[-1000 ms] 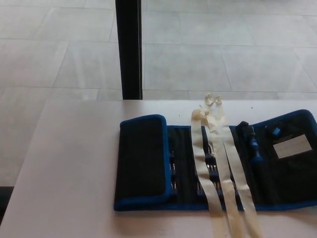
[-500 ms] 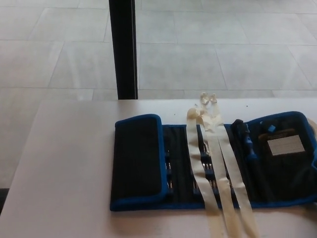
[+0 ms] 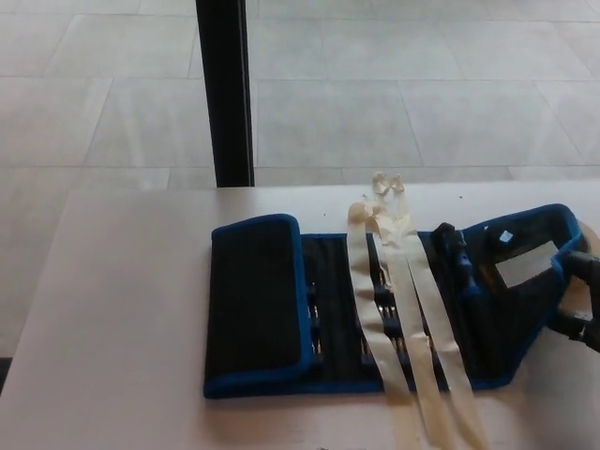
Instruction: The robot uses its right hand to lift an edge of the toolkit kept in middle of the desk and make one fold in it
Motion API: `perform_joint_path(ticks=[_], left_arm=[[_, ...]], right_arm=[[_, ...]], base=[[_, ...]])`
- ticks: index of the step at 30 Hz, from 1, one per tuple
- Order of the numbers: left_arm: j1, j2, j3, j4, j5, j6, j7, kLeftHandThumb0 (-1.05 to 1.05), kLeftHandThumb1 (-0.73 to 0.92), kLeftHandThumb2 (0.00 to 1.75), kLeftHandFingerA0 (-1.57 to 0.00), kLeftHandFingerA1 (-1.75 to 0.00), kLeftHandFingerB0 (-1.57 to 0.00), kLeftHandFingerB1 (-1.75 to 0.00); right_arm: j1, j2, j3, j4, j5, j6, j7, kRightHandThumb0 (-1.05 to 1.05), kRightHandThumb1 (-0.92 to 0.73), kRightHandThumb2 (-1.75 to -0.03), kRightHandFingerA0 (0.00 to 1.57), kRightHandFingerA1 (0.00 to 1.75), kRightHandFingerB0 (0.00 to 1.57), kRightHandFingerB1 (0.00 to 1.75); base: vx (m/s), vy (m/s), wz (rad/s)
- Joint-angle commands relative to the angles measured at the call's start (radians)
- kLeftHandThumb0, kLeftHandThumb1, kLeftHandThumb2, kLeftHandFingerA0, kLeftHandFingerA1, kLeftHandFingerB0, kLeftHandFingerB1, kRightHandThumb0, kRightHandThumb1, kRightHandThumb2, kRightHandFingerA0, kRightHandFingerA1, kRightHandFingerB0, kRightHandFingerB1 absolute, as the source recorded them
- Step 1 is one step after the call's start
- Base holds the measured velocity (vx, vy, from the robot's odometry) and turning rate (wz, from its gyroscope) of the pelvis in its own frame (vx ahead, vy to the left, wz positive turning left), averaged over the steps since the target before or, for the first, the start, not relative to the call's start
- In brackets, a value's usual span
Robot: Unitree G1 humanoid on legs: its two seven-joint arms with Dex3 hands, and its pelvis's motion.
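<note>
The black toolkit with blue trim lies spread across the middle of the white desk. Its left flap is folded over flat. Three cream straps run down over its middle toward the front edge. My right hand shows at the picture's right border, open against the toolkit's right edge. That end, with its white label, is raised off the desk and tilts inward. Most of the hand is cut off by the frame. My left hand does not show.
A black pillar stands behind the desk's far edge, with grey floor tiles beyond. Bare desk surface stretches to the left of the toolkit. Small blue-handled tools sit in the toolkit's pockets.
My right hand has come in from the right and pushed up the toolkit's right edge, which now stands lifted and curled inward. The whole picture has drifted slightly left with the camera.
</note>
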Motion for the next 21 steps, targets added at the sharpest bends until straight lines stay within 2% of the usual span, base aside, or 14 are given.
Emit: perform_joint_path(ticks=[1, 5, 10, 12, 13, 14, 15, 17, 18, 20, 21], left_arm=[[0.011, 0.022, 0.000, 0.004, -0.007, -0.031, 0.002, -0.64, 0.53, 0.56, -0.67, -0.76, -0.61, -0.51], [0.013, 0.021, 0.002, 0.004, -0.012, -0.034, -0.001, -0.65, 0.52, 0.56, -0.68, -0.78, -0.60, -0.50], [0.008, 0.021, -0.001, 0.001, -0.013, -0.035, -0.003, -0.65, 0.52, 0.56, -0.65, -0.77, -0.57, -0.50], [0.001, 0.022, 0.001, 0.001, -0.015, -0.031, -0.002, -0.64, 0.52, 0.55, -0.67, -0.76, -0.56, -0.49], [-0.003, 0.023, -0.001, 0.002, -0.013, -0.028, 0.003, -0.66, 0.39, 0.84, -0.67, -0.78, -0.51, -0.59], [-0.006, 0.023, 0.002, 0.002, -0.017, -0.026, 0.003, -0.66, 0.39, 0.83, -0.67, -0.77, -0.53, -0.60], [-0.007, 0.027, -0.002, 0.002, -0.012, -0.026, 0.002, -0.63, 0.53, 0.56, -0.67, -0.73, -0.58, -0.49], [-0.008, 0.030, -0.002, 0.003, -0.012, -0.024, 0.000, -0.64, 0.53, 0.56, -0.66, -0.71, -0.58, -0.49], [-0.009, 0.033, -0.003, 0.004, -0.010, -0.024, 0.000, -0.63, 0.52, 0.56, -0.69, -0.79, -0.58, -0.49], [-0.013, 0.038, -0.011, 0.004, -0.002, -0.030, 0.002, -0.62, 0.53, 0.56, -0.69, -0.83, -0.59, -0.51], [-0.016, 0.039, -0.015, 0.005, 0.001, -0.024, 0.007, -0.62, 0.53, 0.56, -0.68, -0.78, -0.60, -0.50]], right_arm=[[0.004, 0.048, -0.009, -0.074, 0.007, -0.023, -0.046, -0.57, -0.73, -0.62, 0.74, 0.48, 0.60, 0.44], [0.011, 0.071, -0.016, -0.102, 0.000, -0.046, -0.053, -0.60, -0.73, -0.62, 0.72, 0.48, 0.58, 0.44], [0.036, 0.086, 0.004, -0.157, -0.008, -0.060, -0.042, -0.60, -0.70, -0.62, 0.75, 0.47, 0.64, 0.46], [0.056, 0.064, 0.043, -0.161, -0.033, -0.085, -0.008, -0.60, -0.72, -0.62, 0.73, 0.46, 0.59, 0.45], [0.065, 0.048, 0.064, -0.155, -0.049, -0.100, 0.009, -0.60, -0.73, -0.62, 0.71, 0.46, 0.59, 0.45], [0.073, 0.039, 0.079, -0.158, -0.055, -0.089, 0.013, -0.60, -0.73, -0.62, 0.70, 0.47, 0.59, 0.45], [0.093, 0.010, 0.120, -0.127, -0.100, -0.139, 0.035, -0.61, -0.73, -0.62, 0.73, 0.49, 0.59, 0.45], [0.105, -0.011, 0.147, -0.100, -0.123, -0.172, 0.043, -0.60, -0.72, -0.62, 0.72, 0.50, 0.58, 0.45], [0.108, -0.021, 0.158, -0.084, -0.125, -0.175, 0.047, -0.58, -0.71, -0.62, 0.74, 0.51, 0.60, 0.46], [0.111, -0.055, 0.200, -0.005, -0.171, -0.207, 0.049, -0.55, -0.71, -0.62, 0.70, 0.52, 0.58, 0.46], [0.109, -0.068, 0.215, 0.013, -0.189, -0.202, 0.043, -0.57, -0.71, -0.62, 0.71, 0.51, 0.58, 0.45]], base=[[0.00, 0.000, 0.07], [0.00, 0.000, 0.08], [0.00, 0.000, 0.11], [0.00, 0.000, 0.00], [0.00, 0.000, 0.00], [0.00, 0.000, 0.00], [0.00, 0.000, 0.00], [0.00, 0.000, 0.00], [0.00, 0.000, 0.00], [0.00, 0.000, 0.00], [0.00, 0.000, 0.00]])
